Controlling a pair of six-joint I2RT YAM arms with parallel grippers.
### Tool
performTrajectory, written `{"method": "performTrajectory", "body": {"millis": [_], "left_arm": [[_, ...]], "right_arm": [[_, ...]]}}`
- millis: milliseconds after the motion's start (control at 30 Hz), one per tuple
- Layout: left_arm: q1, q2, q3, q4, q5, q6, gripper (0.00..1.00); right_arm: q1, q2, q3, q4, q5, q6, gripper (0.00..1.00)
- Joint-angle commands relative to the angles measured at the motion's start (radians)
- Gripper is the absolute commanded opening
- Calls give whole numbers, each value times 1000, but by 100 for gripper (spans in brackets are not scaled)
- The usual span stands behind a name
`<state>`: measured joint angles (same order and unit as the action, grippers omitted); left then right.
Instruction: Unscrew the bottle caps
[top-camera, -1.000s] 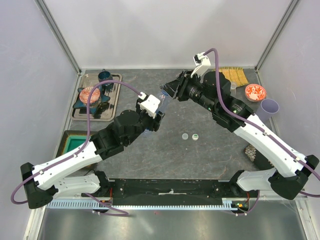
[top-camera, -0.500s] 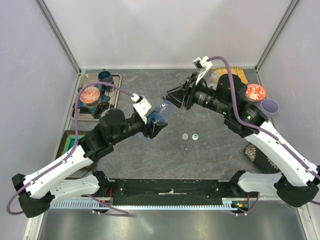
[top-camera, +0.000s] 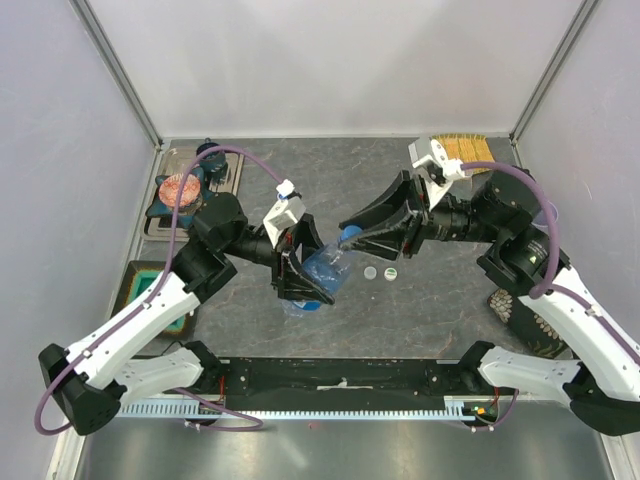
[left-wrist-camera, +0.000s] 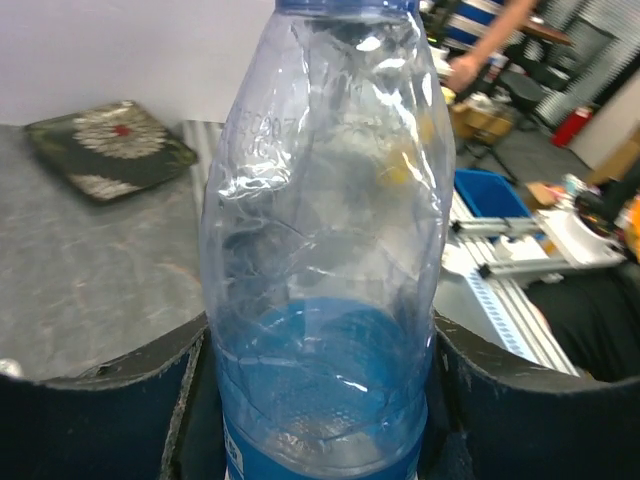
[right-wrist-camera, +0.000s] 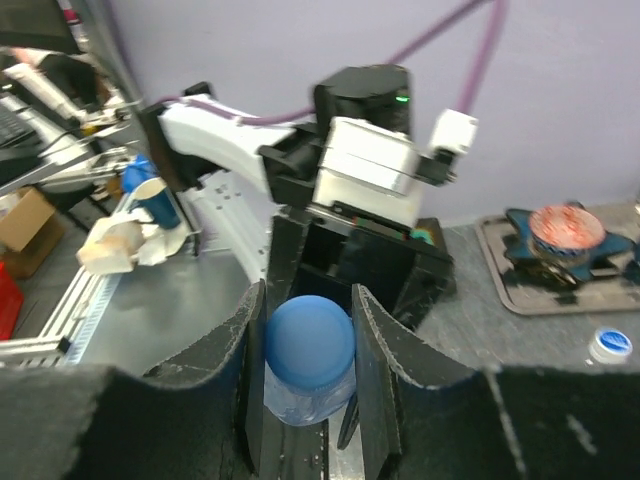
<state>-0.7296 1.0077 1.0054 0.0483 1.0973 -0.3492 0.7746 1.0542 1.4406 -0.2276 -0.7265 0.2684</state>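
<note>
A blue-labelled clear bottle (top-camera: 325, 270) is held tilted above the table's middle. My left gripper (top-camera: 300, 277) is shut on its lower body. In the left wrist view the bottle (left-wrist-camera: 325, 250) fills the frame, with a dark finger pressed on each side at the blue label. My right gripper (top-camera: 349, 238) is shut on the bottle's blue cap (top-camera: 347, 234). In the right wrist view the cap (right-wrist-camera: 308, 340) sits squeezed between the two fingers (right-wrist-camera: 375, 370), and my right gripper (right-wrist-camera: 310, 365) faces the left wrist behind it. The other bottles are mostly hidden.
Two loose caps (top-camera: 371, 272) (top-camera: 391, 271) lie on the table right of the bottle. A tray (top-camera: 232, 170) with a red bowl (top-camera: 180, 188) sits back left, a teal box (top-camera: 150, 290) at the left edge, a bamboo mat (top-camera: 465, 150) back right. A loose cap shows low right in the right wrist view.
My left arm has swung the bottle nearer and tipped it toward the right arm. The right gripper rose and shut on the blue cap.
</note>
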Motion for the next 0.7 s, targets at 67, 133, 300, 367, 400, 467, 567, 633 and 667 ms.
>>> {"method": "performTrajectory", "body": {"millis": [67, 133, 300, 367, 400, 467, 567, 633, 667], "left_arm": [[21, 57, 36, 283, 233, -209, 39], [30, 69, 38, 283, 240, -212, 39], [55, 86, 29, 285, 243, -208, 39], [67, 86, 21, 272, 230, -197, 39], [78, 83, 19, 265, 222, -191, 39], [82, 81, 15, 242, 213, -174, 39], [82, 74, 15, 211, 193, -154, 39], [82, 66, 18, 190, 173, -137, 39], [82, 65, 19, 180, 167, -122, 39]], "right_arm": [[6, -42, -104, 262, -353, 138, 0], [6, -54, -120, 313, -389, 184, 0], [6, -80, -114, 313, -401, 183, 0], [6, -95, -108, 307, -363, 175, 0], [6, -102, -106, 304, -341, 172, 0], [5, -102, -91, 291, -317, 164, 0], [5, -82, -57, 229, -304, 132, 0], [5, -76, -52, 182, -291, 120, 0], [5, -74, -51, 171, -251, 109, 0]]}}
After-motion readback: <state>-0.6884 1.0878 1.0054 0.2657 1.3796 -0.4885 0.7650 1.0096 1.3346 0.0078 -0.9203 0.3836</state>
